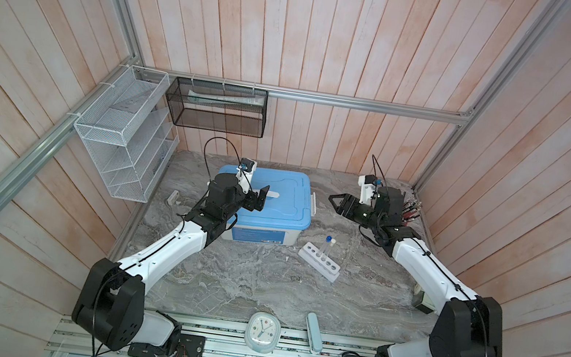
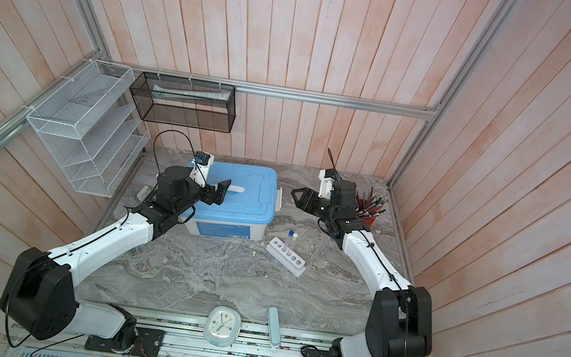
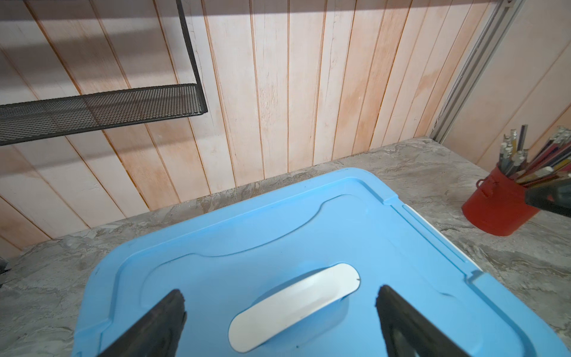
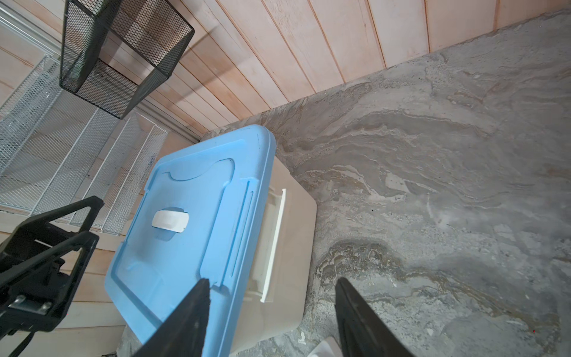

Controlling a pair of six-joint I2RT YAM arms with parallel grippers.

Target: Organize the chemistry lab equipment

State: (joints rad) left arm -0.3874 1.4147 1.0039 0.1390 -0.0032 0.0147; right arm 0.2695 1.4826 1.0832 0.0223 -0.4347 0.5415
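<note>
Left gripper (image 3: 279, 292) spread wide above the lid handle (image 3: 293, 306); right gripper (image 4: 272, 281) with jaws apart, holding nothing, beside the side latch (image 4: 273, 244) of the box (image 1: 273, 200).
You risk dragging the whole box if you lift the lid while that latch is fastened: the box would shove the rack (image 1: 319, 263), just beside its lower right corner near frame centre, and tip the tubes (image 1: 325, 250). An off-centre descent would strike the lid instead of straddling the handle. A backward swing of the right gripper would topple the red cup (image 3: 497, 210) of pens just behind it. Count: two grippers, one box, one handle, one latch in view, one six-hole rack, two tubes (blue cap (image 1: 328, 238), white cap (image 1: 333, 240)) upright in neighbouring holes, one cup, one clock (image 1: 263, 331). No dish shows.
</note>
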